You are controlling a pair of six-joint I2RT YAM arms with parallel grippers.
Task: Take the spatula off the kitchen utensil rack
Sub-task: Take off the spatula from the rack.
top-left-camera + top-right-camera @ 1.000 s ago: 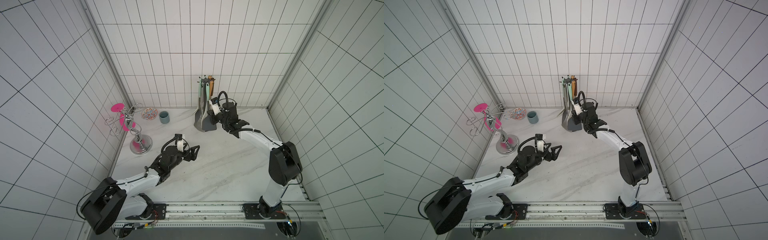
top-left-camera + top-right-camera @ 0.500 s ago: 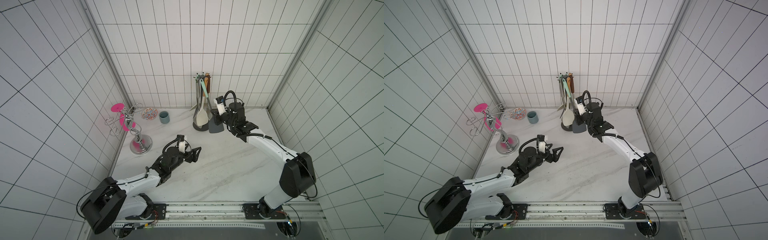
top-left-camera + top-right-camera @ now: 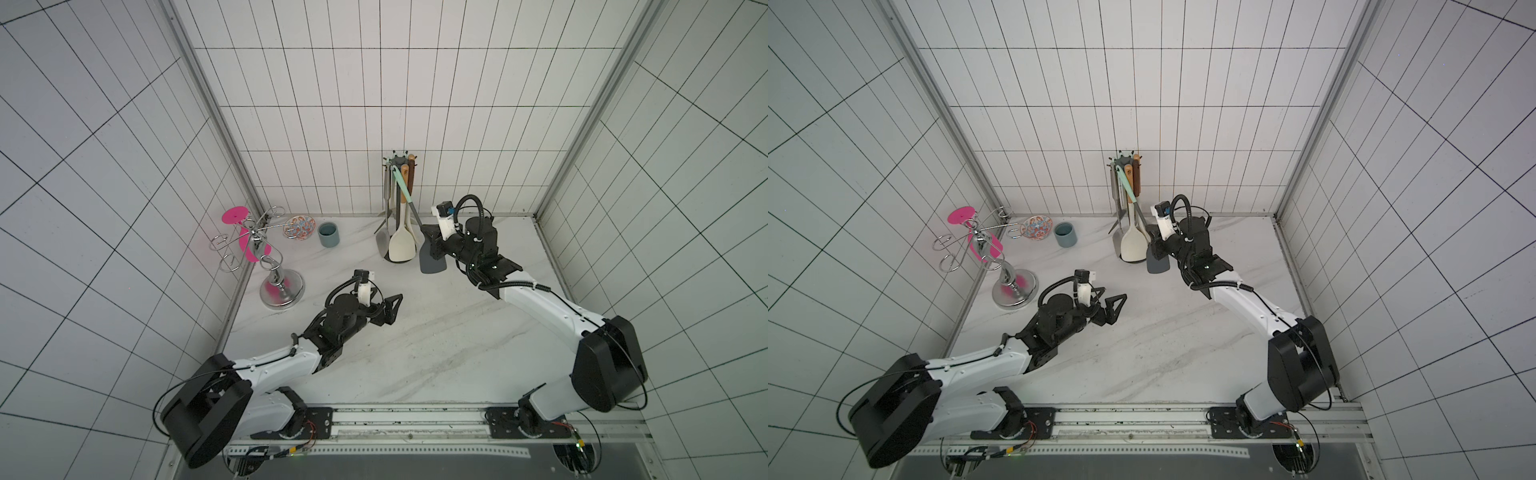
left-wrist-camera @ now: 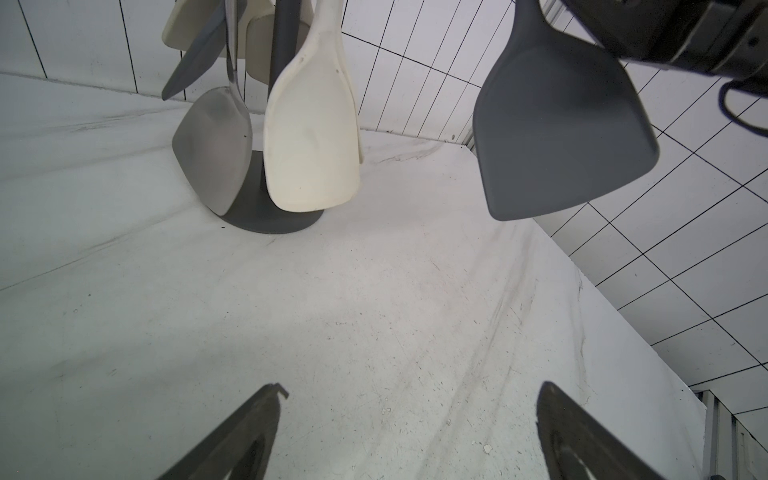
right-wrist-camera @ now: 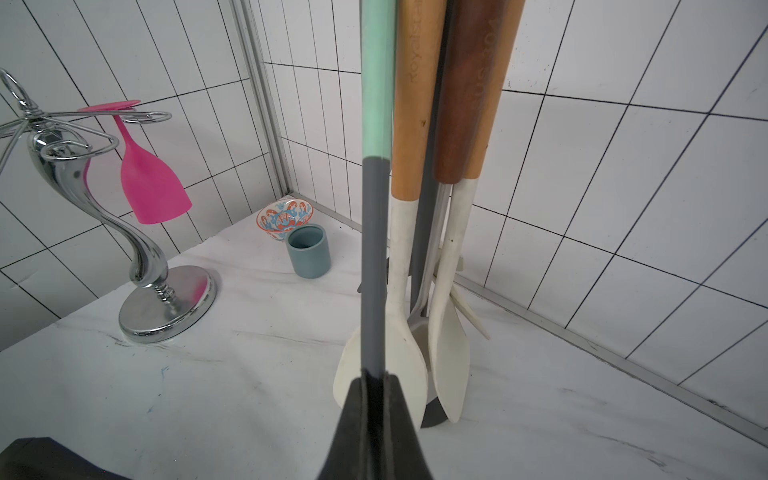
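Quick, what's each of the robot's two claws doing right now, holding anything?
Left gripper: open, holding nothing.
Right gripper: shut on the spatula, gripping its grey shaft.

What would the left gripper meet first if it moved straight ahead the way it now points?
Nothing close: the left gripper points over bare table at the gap between the cream spatula and grey spatula. Depth is unclear; the grey one may be grazed.
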